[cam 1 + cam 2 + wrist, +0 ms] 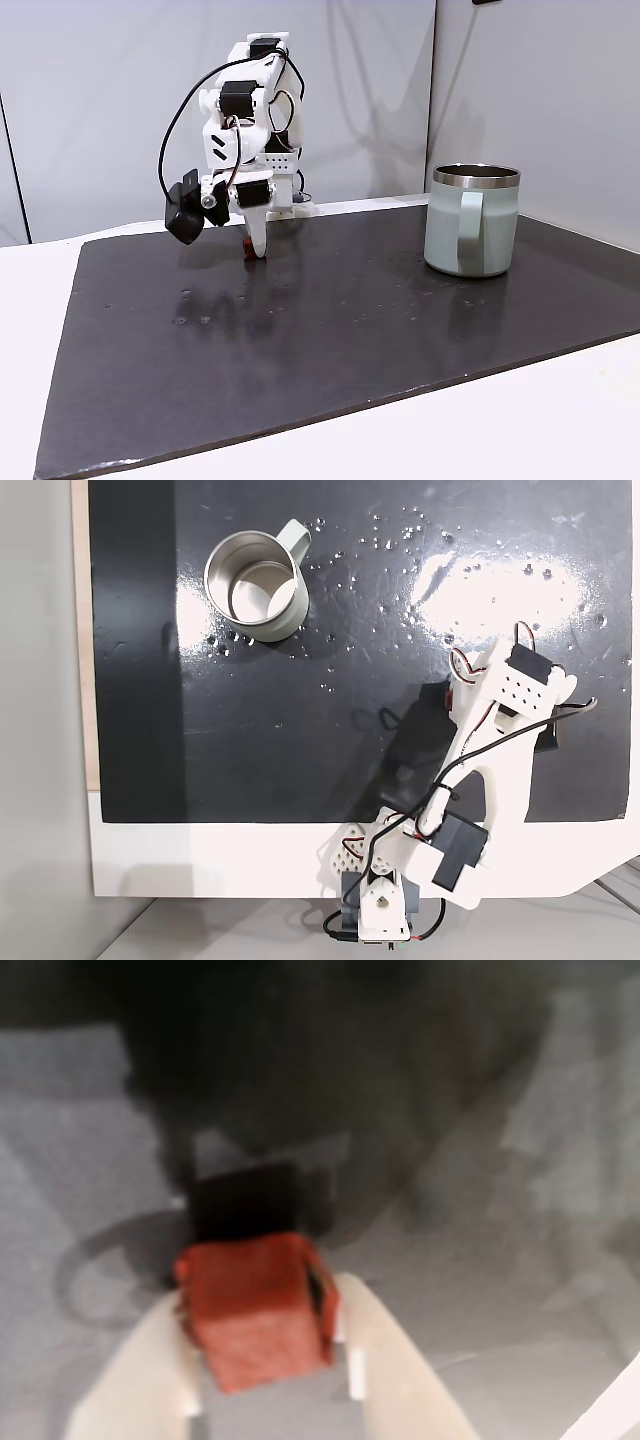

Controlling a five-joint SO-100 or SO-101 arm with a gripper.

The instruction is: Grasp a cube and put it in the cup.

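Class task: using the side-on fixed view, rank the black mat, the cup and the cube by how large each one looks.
1. Black mat, largest.
2. Cup.
3. Cube, just a reddish speck beside the gripper fingers, standing farther back than the cup, so it looks smaller.

Cube (258,1310) reddish-brown, slightly mottled; gripper (265,1290) fingers (135,1380) cream-white in wrist view; cup (471,222) pale sage green w/ bare steel rim, inside silvery (255,588); mat (330,330) glossy black; arm (250,130) white w/ black motors, black cable; table (560,430) white.

Arm folded high, tool (262,1325) pointing down, fingers closing on the cube.
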